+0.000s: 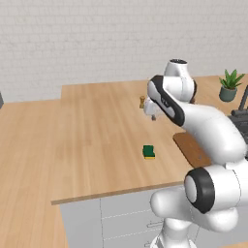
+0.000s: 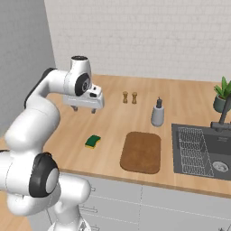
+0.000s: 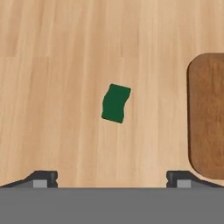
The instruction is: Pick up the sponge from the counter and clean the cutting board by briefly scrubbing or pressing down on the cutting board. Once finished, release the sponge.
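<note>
The sponge (image 1: 149, 152) (image 2: 93, 142) lies flat on the light wooden counter (image 1: 87, 135) (image 2: 113, 117), green face up with a yellow layer beneath. In the hand view the sponge (image 3: 116, 103) sits near the middle, left of the cutting board (image 3: 208, 116). The reddish-brown cutting board (image 2: 141, 152) (image 1: 193, 147) lies near the counter's front edge, right of the sponge and apart from it. My gripper (image 2: 85, 109) (image 1: 154, 117) (image 3: 112, 179) hangs well above the counter, roughly over the sponge. It points down, open, with nothing between its fingers.
Two small shakers (image 2: 129, 97) and a soap dispenser (image 2: 157, 113) stand behind the board. A dark sink (image 2: 203, 151) with a faucet (image 2: 224, 113) lies to the right. A potted plant (image 2: 222, 94) (image 1: 230, 85) stands at the back right.
</note>
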{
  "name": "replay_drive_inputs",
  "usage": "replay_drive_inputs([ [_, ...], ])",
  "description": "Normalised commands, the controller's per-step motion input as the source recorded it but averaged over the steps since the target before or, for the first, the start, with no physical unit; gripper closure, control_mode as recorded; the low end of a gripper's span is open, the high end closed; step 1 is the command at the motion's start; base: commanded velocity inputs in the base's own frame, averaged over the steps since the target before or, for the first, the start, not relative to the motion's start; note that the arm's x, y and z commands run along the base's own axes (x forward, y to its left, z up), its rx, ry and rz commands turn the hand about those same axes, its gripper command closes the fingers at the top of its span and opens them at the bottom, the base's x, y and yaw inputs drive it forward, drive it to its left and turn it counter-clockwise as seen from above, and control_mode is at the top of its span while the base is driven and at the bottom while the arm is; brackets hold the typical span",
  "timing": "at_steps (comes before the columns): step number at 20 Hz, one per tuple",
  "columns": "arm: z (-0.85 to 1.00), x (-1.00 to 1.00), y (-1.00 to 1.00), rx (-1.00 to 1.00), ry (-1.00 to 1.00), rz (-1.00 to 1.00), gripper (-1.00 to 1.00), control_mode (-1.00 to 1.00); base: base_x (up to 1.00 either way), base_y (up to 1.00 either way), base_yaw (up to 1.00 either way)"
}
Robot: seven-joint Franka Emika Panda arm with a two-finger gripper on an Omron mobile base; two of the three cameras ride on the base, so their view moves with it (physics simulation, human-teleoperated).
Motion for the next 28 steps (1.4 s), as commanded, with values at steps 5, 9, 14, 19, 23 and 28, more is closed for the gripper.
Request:
replay_drive_inputs([
  [5, -0.02, 0.35, -0.04, 0.0, 0.1, -0.04, -1.0, -1.0, 0.0, 0.0, 0.0],
  [9, 0.0, 0.31, 0.0, 0.0, 0.02, -0.06, -1.0, -1.0, 0.0, 0.0, 0.0],
  [14, -0.04, 0.13, 0.0, 0.0, 0.01, -0.04, -1.0, -1.0, 0.0, 0.0, 0.0],
  [19, -0.11, 0.25, 0.0, 0.0, 0.0, -0.03, -1.0, -1.0, 0.0, 0.0, 0.0],
  [23, -0.18, 0.31, 0.0, 0.0, 0.0, -0.01, -1.0, -1.0, 0.0, 0.0, 0.0],
  [28, -0.24, 0.02, 0.0, 0.0, 0.01, 0.0, -1.0, -1.0, 0.0, 0.0, 0.0],
])
